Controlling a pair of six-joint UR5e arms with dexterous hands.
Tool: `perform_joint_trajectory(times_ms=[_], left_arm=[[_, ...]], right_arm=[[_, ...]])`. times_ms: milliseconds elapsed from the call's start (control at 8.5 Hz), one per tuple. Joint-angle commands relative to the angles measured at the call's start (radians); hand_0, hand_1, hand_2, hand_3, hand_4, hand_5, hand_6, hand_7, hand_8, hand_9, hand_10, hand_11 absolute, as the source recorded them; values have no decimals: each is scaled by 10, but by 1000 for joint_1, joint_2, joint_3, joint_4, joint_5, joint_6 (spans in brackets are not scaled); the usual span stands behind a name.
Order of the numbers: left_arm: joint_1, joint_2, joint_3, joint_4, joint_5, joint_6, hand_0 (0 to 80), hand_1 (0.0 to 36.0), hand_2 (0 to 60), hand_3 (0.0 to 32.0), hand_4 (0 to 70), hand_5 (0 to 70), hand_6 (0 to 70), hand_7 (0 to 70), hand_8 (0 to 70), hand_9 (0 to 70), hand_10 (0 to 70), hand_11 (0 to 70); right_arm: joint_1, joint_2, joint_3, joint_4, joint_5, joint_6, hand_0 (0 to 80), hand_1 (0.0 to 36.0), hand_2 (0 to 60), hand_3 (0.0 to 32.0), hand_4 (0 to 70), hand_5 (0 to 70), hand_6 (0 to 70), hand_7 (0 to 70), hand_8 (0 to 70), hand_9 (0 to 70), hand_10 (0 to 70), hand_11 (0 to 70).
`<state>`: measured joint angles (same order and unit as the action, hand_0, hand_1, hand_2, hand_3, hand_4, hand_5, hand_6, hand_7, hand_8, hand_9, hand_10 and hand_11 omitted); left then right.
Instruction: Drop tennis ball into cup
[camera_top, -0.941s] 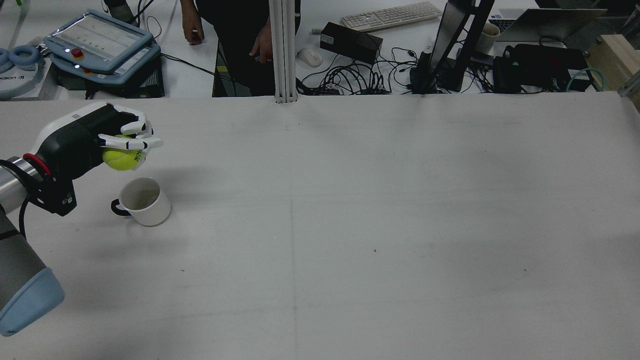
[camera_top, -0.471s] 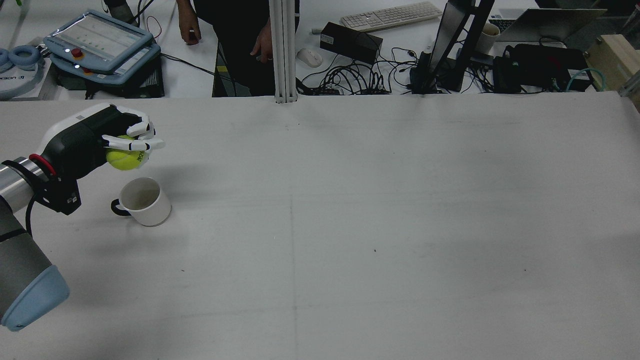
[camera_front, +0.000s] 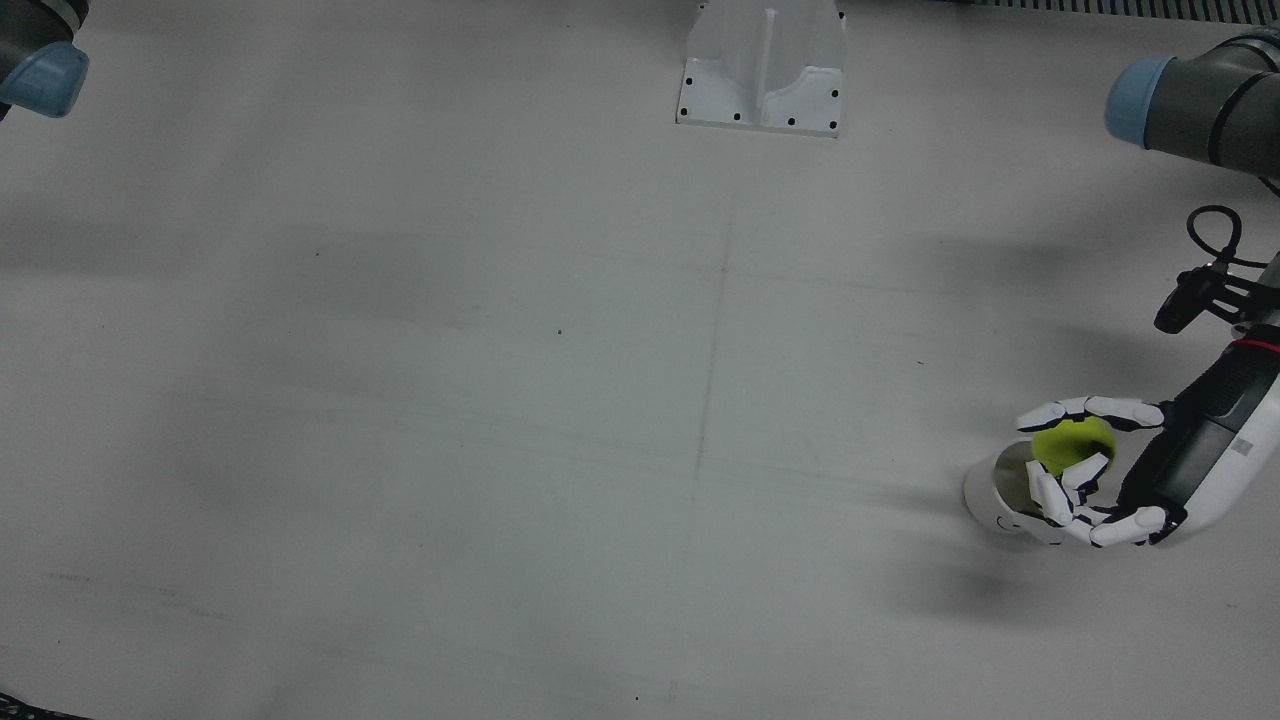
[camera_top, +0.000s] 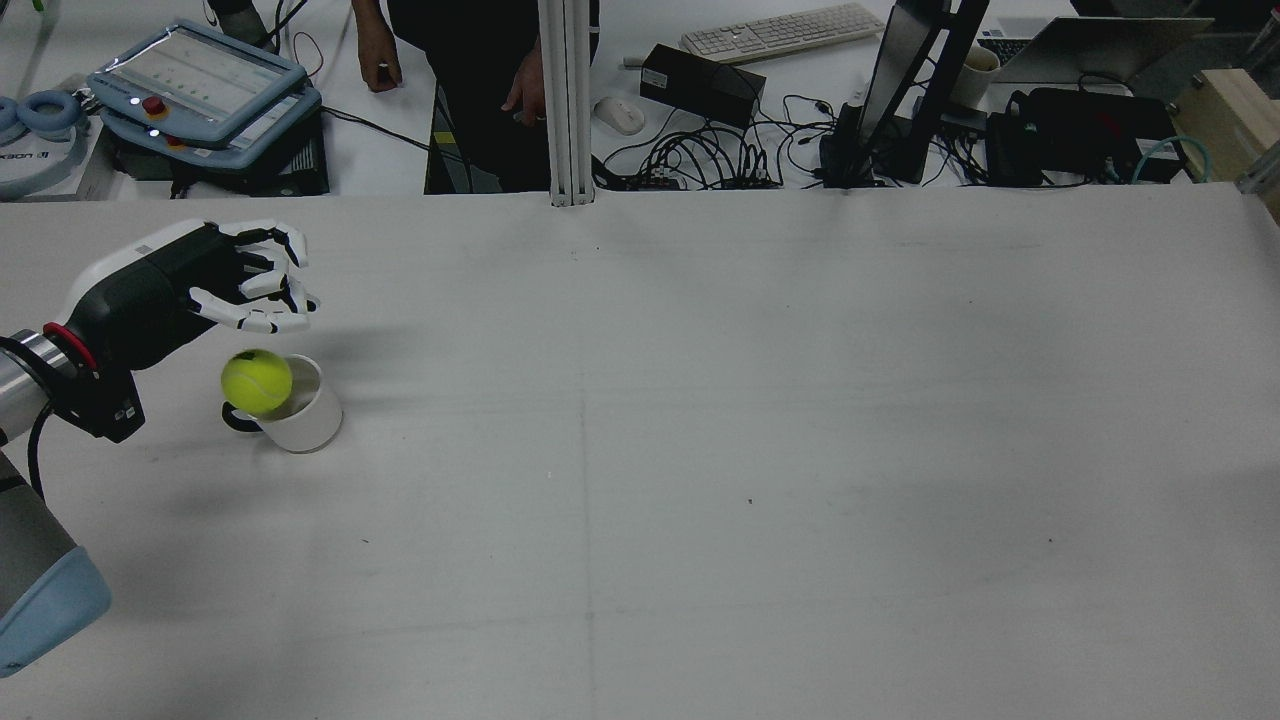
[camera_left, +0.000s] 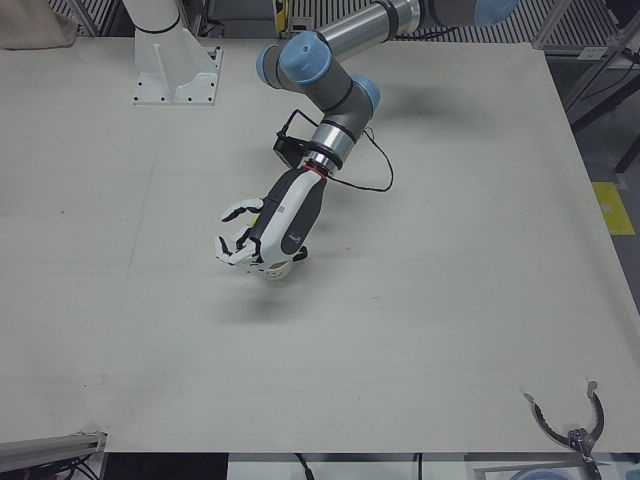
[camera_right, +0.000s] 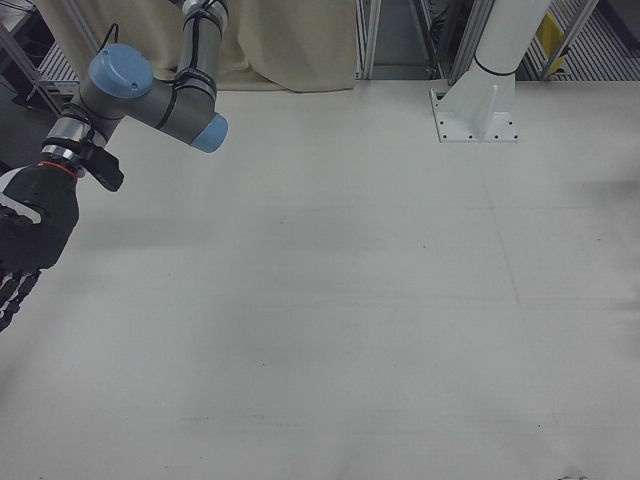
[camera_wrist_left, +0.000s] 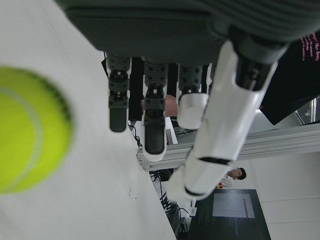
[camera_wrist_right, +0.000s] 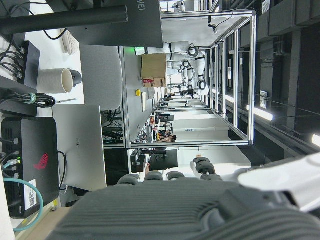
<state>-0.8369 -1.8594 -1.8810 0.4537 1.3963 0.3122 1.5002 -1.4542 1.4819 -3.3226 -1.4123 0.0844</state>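
In the left hand view the tennis ball (camera_wrist_left: 30, 130) fills the near edge, blurred, clear of the fingers (camera_wrist_left: 152, 125), which stand apart with nothing between them. The rear view shows the same: the left hand (camera_top: 215, 285) hangs open above the table (camera_top: 700, 450), fingers spread, and the yellow ball (camera_top: 257, 382) sits below it at the near rim of the white cup (camera_top: 300, 410), apart from the hand. Whether the ball is touching the rim or is just above it is hard to tell from here. The cup stands upright with its dark handle toward the arm.

From almost overhead, in the front view, the ball (camera_front: 1073, 445) lies inside the ring of open fingers and overlaps the cup's (camera_front: 995, 495) mouth on its arm side.

In the left-front view the left hand (camera_left: 262, 240) hides both cup and ball.

The right hand (camera_right: 25, 245) shows at the edge of the right-front view, well away from the cup, its fingers hanging loosely apart and holding nothing.

Past the far table edge lie a teach pendant (camera_top: 200, 90) and a keyboard (camera_top: 780, 30), and a person (camera_top: 470, 60) stands there.
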Motion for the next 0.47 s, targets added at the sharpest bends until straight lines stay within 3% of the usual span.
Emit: perform_joint_trajectory(times_ms=[0, 118, 235, 353], left_arm=[[-2, 26, -18, -30, 1, -1, 690, 360, 600, 0, 143, 274, 125, 236, 74, 123, 76, 146], [-7, 26, -20, -33, 1, -1, 639, 360, 600, 0, 69, 420, 358, 137, 94, 72, 62, 127], [-10, 28, -29, -33, 3, -2, 627, 360, 600, 0, 36, 397, 346, 109, 74, 44, 53, 114], [-51, 28, -65, -12, 4, -7, 623, 360, 600, 0, 20, 551, 45, 173, 13, 50, 51, 111]], right_arm=[[0, 0, 0, 0, -1, 0, 0, 0, 0, 0, 0, 0, 0, 0, 0, 0, 0, 0], [0, 0, 0, 0, -1, 0, 0, 0, 0, 0, 0, 0, 0, 0, 0, 0, 0, 0], [0, 0, 0, 0, 1, 0, 0, 0, 0, 0, 0, 0, 0, 0, 0, 0, 0, 0], [0, 0, 0, 0, -1, 0, 0, 0, 0, 0, 0, 0, 0, 0, 0, 0, 0, 0]])
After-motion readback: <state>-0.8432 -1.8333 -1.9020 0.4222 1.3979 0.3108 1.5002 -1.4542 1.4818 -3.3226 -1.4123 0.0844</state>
